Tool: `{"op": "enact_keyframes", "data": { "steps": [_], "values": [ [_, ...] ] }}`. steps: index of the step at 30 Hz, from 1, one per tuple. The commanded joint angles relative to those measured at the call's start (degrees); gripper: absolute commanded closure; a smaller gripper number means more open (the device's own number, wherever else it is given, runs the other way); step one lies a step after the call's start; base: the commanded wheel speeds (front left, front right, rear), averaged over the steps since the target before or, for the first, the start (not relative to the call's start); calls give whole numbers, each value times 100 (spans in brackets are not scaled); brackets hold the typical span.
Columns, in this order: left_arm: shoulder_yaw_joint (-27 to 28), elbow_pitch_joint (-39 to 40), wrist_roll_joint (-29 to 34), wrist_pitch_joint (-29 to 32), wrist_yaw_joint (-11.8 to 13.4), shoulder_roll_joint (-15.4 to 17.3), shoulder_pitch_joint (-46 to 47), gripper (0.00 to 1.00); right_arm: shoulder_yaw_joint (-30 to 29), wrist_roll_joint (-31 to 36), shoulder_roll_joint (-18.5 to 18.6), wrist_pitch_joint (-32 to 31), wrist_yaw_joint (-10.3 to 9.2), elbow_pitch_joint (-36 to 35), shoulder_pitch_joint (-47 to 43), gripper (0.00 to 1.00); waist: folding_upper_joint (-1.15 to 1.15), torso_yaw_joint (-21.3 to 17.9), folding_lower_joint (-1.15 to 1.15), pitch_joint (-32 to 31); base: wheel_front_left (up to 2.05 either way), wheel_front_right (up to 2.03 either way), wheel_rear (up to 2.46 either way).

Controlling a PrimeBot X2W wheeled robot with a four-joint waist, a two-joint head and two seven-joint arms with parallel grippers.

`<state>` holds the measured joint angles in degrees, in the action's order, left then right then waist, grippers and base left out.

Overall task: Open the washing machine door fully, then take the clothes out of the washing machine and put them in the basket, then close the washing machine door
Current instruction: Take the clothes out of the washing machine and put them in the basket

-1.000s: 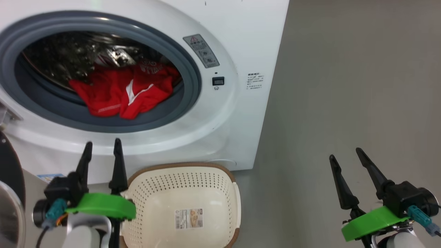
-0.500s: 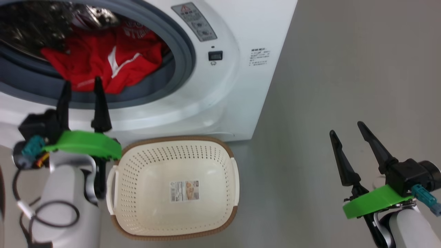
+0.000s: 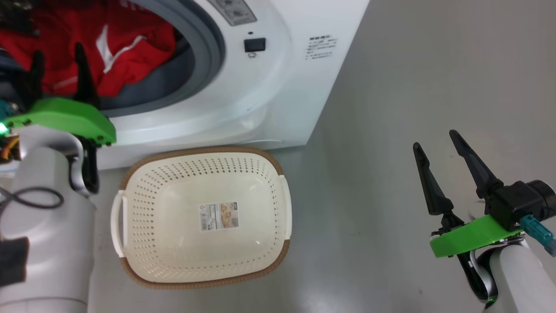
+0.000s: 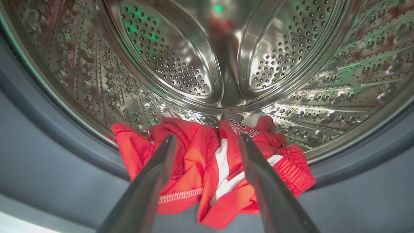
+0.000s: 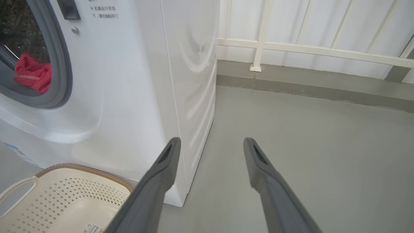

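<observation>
Head view looks down on the washing machine (image 3: 278,87). Its white front carries a grey warning sticker (image 3: 232,11), a small black window (image 3: 254,44) and a block of fine print (image 3: 320,47) too small to read. In the right wrist view, two lines of Chinese characters (image 5: 104,12) sit beside the opening. White lettering (image 4: 242,128) on the clothes (image 4: 194,168) is creased and cannot be made out.

The clothes, red with white stripes, lie at the bottom front of the steel drum (image 4: 181,64), spilling onto the grey rubber ring (image 4: 48,168). The basket (image 3: 200,151) stands on the floor (image 3: 391,108) just before the machine, and its bare solid bottom bears a paper label (image 3: 218,216).

The left gripper (image 4: 207,137) reaches into the opening, jaws spread wide, fingertips over the clothes and gripping nothing. The right gripper (image 3: 435,139) hangs well to the right above the floor, jaws likewise parted.
</observation>
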<state>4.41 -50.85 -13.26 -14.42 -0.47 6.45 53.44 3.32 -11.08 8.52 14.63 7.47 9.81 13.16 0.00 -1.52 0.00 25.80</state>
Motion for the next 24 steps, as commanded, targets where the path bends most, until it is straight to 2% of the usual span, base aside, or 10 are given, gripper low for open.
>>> {"op": "enact_keyframes", "data": {
  "steps": [1,9,14,24],
  "values": [
    [122,-90,56,-4,62,310,222,0,144,-62,68,37,2,-137,55,0,0,-132,0,196,0,0,0],
    [138,-850,18,114,121,582,918,0,138,-58,65,37,2,-168,165,0,0,-233,0,455,0,0,0],
    [-70,-1383,213,463,200,842,1309,0,168,-74,41,37,2,-169,256,0,0,-297,0,565,0,0,0],
    [-492,-2060,556,1447,448,1120,1682,0,291,-132,-73,37,2,-77,353,0,0,-377,0,679,0,0,0]
  ]
}}
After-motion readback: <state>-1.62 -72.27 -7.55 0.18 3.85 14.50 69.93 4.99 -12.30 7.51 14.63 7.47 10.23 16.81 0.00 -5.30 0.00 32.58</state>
